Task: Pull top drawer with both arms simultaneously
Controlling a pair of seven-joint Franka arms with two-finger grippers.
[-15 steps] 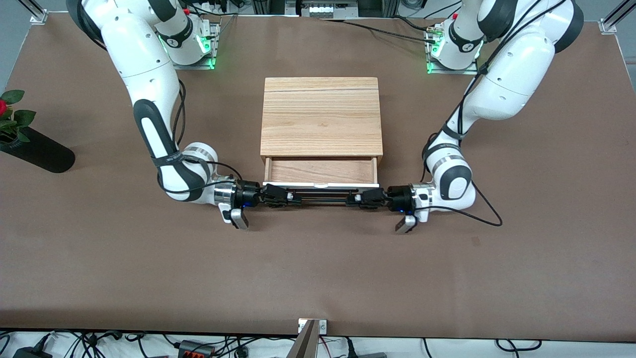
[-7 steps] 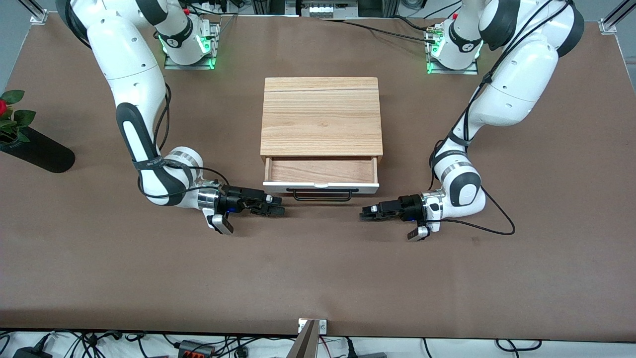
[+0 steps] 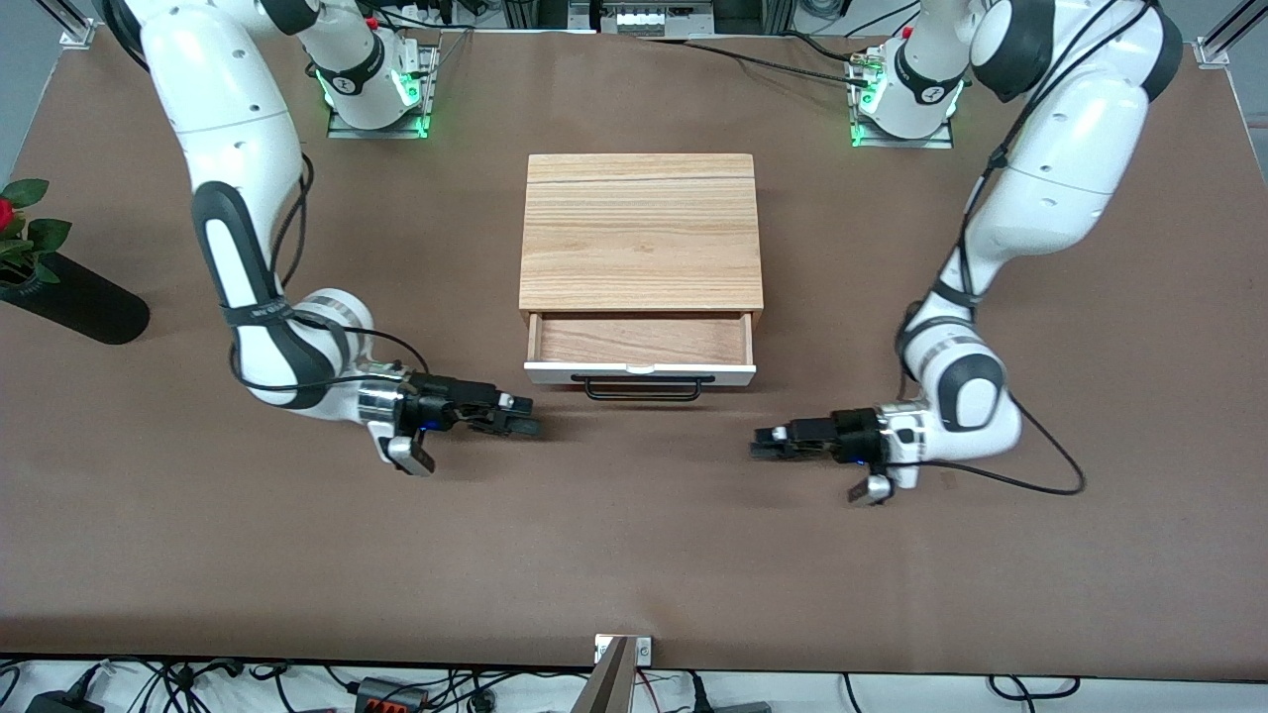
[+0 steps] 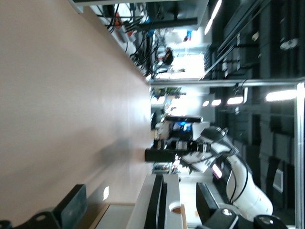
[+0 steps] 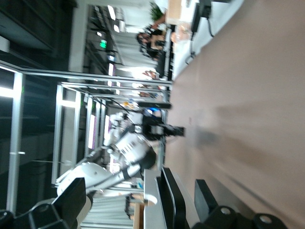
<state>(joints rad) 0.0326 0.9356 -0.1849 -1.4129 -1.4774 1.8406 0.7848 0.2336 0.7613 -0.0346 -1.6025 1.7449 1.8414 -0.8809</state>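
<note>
The top drawer (image 3: 639, 340) stands pulled out of the wood-grain cabinet (image 3: 641, 233), showing its light wood inside, white front panel (image 3: 555, 372) and black bar handle (image 3: 639, 391). My right gripper (image 3: 522, 416) is open and empty, well above the table beside the handle's end toward the right arm's end of the table. My left gripper (image 3: 761, 443) is open and empty, well above the table off the handle's other end. The left wrist view shows the white front (image 4: 169, 200) and handle (image 4: 155, 205) between my spread fingers (image 4: 71, 207). The right wrist view shows the handle (image 5: 174, 200) likewise.
A dark vase (image 3: 79, 305) with a red rose (image 3: 5, 213) lies at the right arm's end of the table. A camera mount (image 3: 619, 659) sits at the table edge nearest the front camera. The arm bases (image 3: 376, 94) stand along the edge farthest from it.
Both grippers have let go of the handle, opened, and drawn away from the drawer, each toward its own end of the table. The drawer stays pulled out.
</note>
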